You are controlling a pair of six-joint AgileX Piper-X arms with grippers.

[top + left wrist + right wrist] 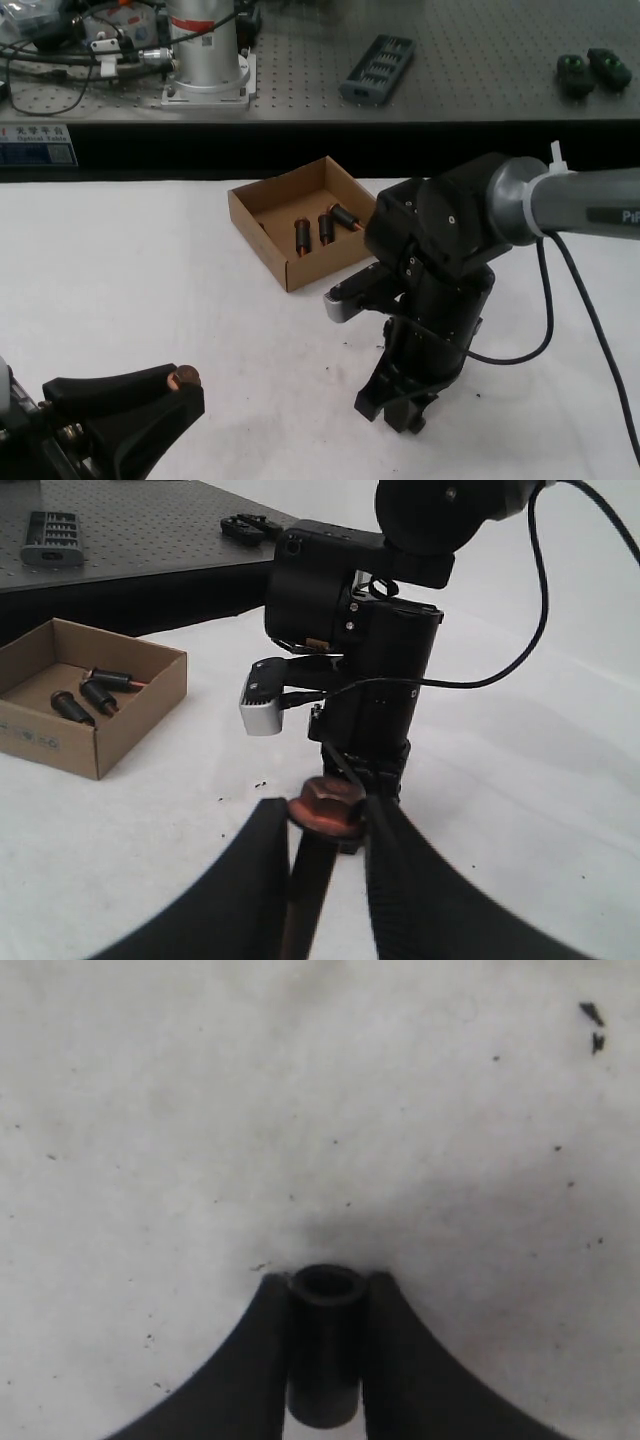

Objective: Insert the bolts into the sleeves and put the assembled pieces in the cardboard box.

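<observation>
Left gripper (327, 816) is closed narrow on a rusty copper-coloured hex-head bolt (325, 800), shank between its matte black fingers. Right gripper (325, 1282) pinches a smooth black tubular sleeve (324, 1360), hollow end away from the white speckled bench cover (300, 1110). An open brown cardboard box (318, 268) beside the right arm holds three black-and-copper assembled pieces (301, 235).

legible text: none | blue label (37, 146): too small | arm lettering (629, 215): cut off

High and left wrist views share the cardboard box (325, 272).
</observation>
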